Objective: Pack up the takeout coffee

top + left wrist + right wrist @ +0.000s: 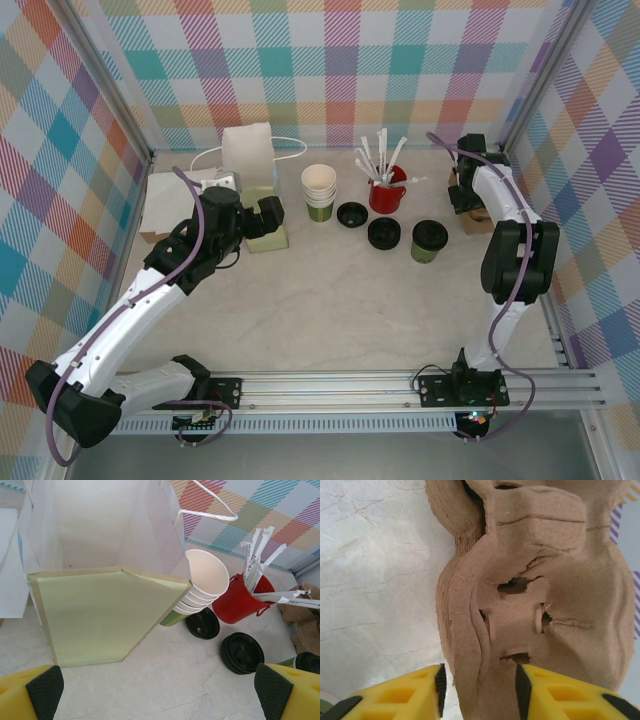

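The takeout coffee (429, 240) is a small pale green cup with a black lid, standing right of centre; its lid edge shows in the left wrist view (309, 661). My right gripper (462, 190) is at the far right over the brown pulp cup trays (480, 216). In the right wrist view its jaws (479, 690) straddle one edge of the tray stack (520, 580). The right pad lies against the pulp and a thin gap shows at the left pad. My left gripper (264, 216) stands open (159, 692) over bare table, with nothing between its fingers, beside the white paper bag (248, 155).
A stack of cream cups (319, 190) and two loose black lids (352, 214) (384, 233) sit mid-table. A red cup of white sticks (386, 195) stands behind them. A pale green paper flap (100, 615) lies before the white bag (100, 525). White napkins (165, 200) lie far left.
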Robot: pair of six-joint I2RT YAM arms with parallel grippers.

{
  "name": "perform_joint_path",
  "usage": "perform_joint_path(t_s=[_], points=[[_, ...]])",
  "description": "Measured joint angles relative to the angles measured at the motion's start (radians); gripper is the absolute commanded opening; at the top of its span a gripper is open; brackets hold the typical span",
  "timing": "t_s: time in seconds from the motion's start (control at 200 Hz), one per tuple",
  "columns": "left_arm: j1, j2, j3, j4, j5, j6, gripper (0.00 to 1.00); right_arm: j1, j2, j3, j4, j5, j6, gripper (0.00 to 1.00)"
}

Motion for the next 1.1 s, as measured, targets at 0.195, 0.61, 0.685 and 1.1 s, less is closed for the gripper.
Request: perform_joint_path(t_s=[0.195, 0.61, 0.685, 1.1], points=[[0.0, 0.0, 0.002, 0.0, 0.0, 0.0, 1.0, 0.0, 0.004, 0.002, 0.0, 0.006, -0.016, 0.21], [0.0, 0.004, 0.006, 0.0, 0.011, 0.002, 1.0, 0.0, -0.015, 0.004, -0.001, 0.013, -0.038, 0.05], [0.0, 0.01, 0.01, 0.001, 0.024, 0.003, 1.0, 0.0, -0.043, 0.004, -0.002, 0.013, -0.038, 0.05], [0.004, 0.092, 0.109, 0.037, 0.185, 0.003, 0.94, 0.009, -0.435, -0.075, 0.051, -0.185, 0.031, 0.03]])
